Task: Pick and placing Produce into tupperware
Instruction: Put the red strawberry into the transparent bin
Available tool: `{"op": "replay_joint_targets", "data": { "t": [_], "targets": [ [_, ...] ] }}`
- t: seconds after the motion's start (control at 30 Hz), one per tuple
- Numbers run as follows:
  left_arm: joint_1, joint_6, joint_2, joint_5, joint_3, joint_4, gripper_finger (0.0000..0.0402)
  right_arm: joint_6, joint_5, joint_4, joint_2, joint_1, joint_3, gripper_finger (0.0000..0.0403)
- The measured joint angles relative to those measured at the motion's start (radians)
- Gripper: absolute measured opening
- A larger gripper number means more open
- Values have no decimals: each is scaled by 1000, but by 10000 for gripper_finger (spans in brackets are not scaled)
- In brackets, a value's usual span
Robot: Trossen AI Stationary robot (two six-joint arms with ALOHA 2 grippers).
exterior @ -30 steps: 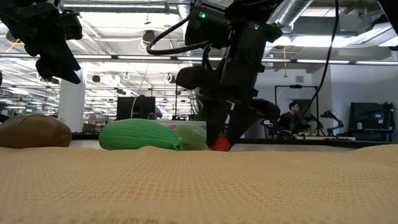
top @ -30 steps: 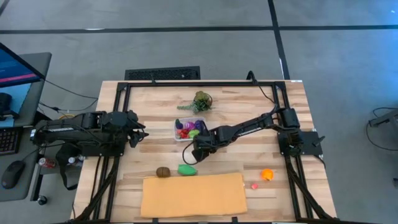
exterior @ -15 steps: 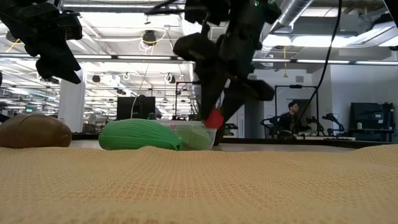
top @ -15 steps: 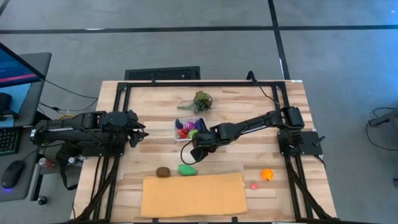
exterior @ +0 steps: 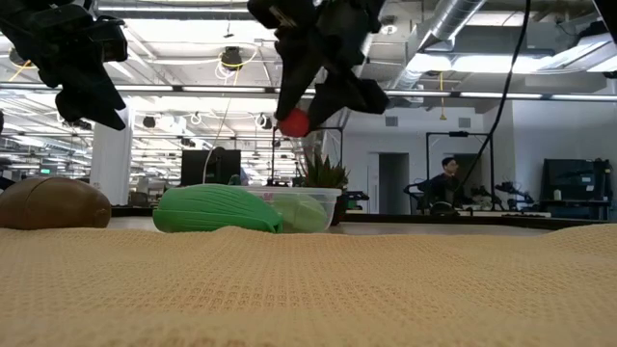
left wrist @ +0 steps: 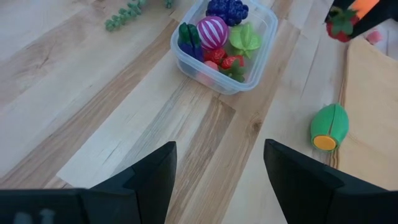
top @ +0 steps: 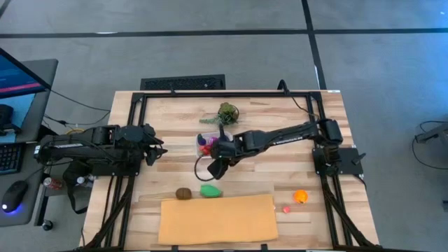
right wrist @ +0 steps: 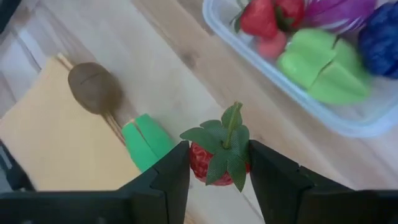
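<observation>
As it hangs above the table, the right gripper (right wrist: 219, 163) pinches a strawberry (right wrist: 219, 160).

I have the right gripper (right wrist: 219, 163) clamped on a red strawberry (right wrist: 219, 163), leafy cap showing. Tupperware (right wrist: 348, 121) holds strawberries, green and purple pieces. On the bench: brown piece (right wrist: 94, 88), green piece (right wrist: 146, 142), tan sheet (right wrist: 56, 146).

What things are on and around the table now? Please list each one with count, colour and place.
tupperware: one, clear, table middle, holding produce.
strawberry: one, red, held in the air near the tupperware.
green piece: one, by the sheet's far edge.
brown piece: one, beside the green piece.
orange piece: one, right of the sheet.
pink piece: one, near the orange piece.
leafy bunch: one, green, beyond the tupperware.
sheet: one, tan-orange, near edge.
left pincer: open, waiting left of the tupperware.
right pincer: shut on the strawberry.
</observation>
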Motion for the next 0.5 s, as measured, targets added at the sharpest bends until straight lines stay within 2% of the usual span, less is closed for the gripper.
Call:
{"op": "replay_joint_targets", "data": {
  "t": [0.5],
  "targets": [
    [0,-5,0,-9,0,0,231,-107,0,-47,0,-65,73,143]
  ]
}}
